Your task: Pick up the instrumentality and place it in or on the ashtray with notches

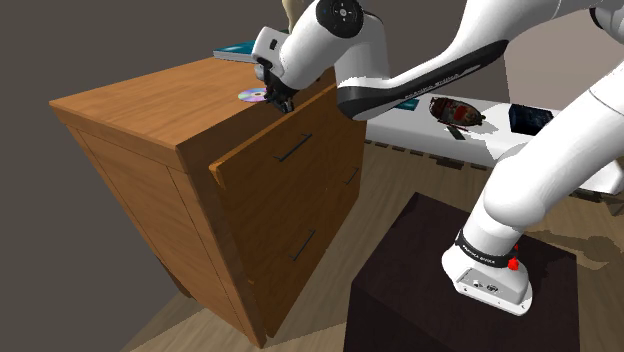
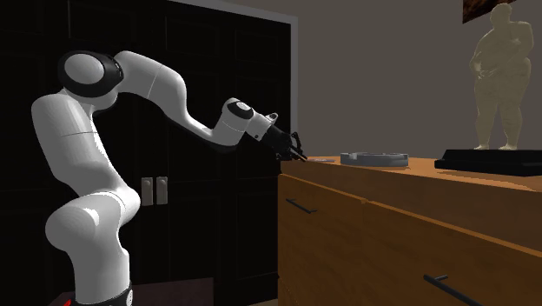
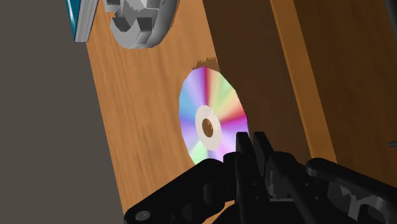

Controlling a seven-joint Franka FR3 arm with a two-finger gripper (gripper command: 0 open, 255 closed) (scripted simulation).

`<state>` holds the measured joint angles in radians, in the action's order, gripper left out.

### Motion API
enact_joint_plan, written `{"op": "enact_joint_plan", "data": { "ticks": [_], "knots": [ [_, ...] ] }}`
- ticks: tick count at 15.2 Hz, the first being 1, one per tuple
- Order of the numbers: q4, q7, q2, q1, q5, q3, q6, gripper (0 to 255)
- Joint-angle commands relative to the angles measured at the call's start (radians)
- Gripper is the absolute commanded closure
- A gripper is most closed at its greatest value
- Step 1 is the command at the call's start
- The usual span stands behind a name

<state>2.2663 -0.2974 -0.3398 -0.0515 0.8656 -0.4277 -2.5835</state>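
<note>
A rainbow-shiny disc lies on the wooden dresser top, close to its front edge. In the shoulder view the disc sits just beside my black gripper. The gripper comes in low from over the dresser's edge, and its fingers are pressed together on the disc's near rim. A grey ashtray with notches stands further back on the top, beyond the disc. From the side, the ashtray is a little past the gripper.
A teal book lies beside the ashtray. A pale statue stands on a dark base further along the dresser. The dresser's drawer front stands out. Behind it is a white table; dark cabinets are behind the arm.
</note>
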Motion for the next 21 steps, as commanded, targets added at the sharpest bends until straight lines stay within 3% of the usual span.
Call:
{"op": "enact_joint_plan", "data": {
  "ticks": [1,19,21],
  "knots": [
    [-0.008,-0.015,-0.003,0.005,-0.013,0.004,0.008,255],
    [-0.19,-0.238,-0.021,0.071,-0.185,0.058,0.169,255],
    [-0.19,-0.263,-0.02,0.067,-0.192,0.08,0.153,255]
  ]
}}
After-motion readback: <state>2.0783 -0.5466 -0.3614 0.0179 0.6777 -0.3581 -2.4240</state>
